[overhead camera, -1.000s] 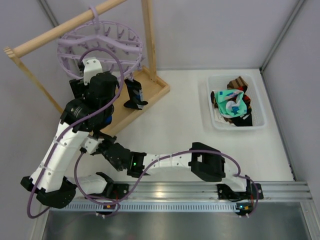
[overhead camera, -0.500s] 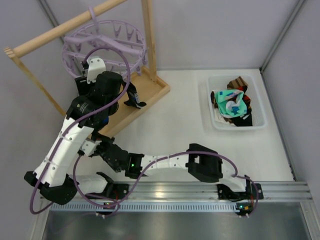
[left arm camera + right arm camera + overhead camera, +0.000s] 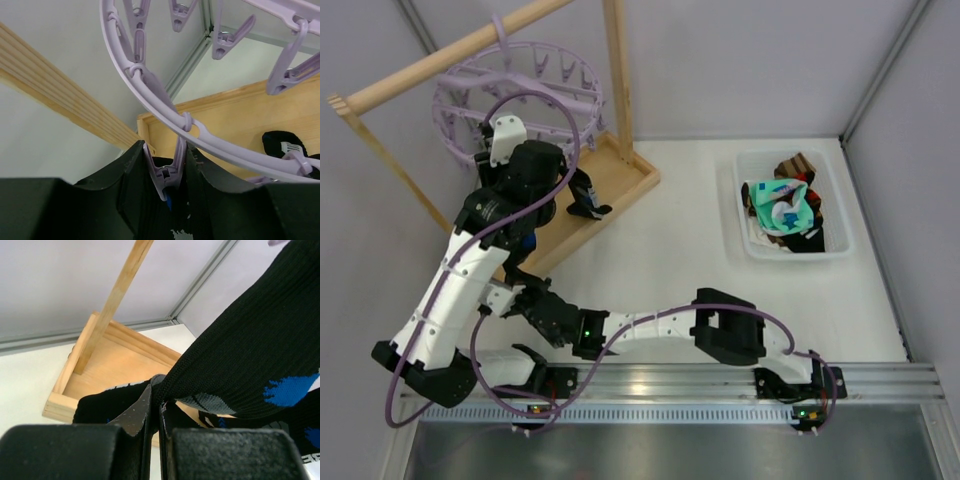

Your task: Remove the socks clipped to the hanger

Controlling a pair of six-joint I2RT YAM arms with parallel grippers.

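Sock pinched tight in R gripper, L gripper clamped on hanger clip. Risk imo: yanking w/ clip half-squeezed, stretching fabric or dragging hanger off rod.

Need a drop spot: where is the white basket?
Top view: the white basket sits on the table's right side, near the right wall, holding socks.

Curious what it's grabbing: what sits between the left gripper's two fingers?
A lavender clip of the hanger, with a black sock just below it. The left wrist view shows it.
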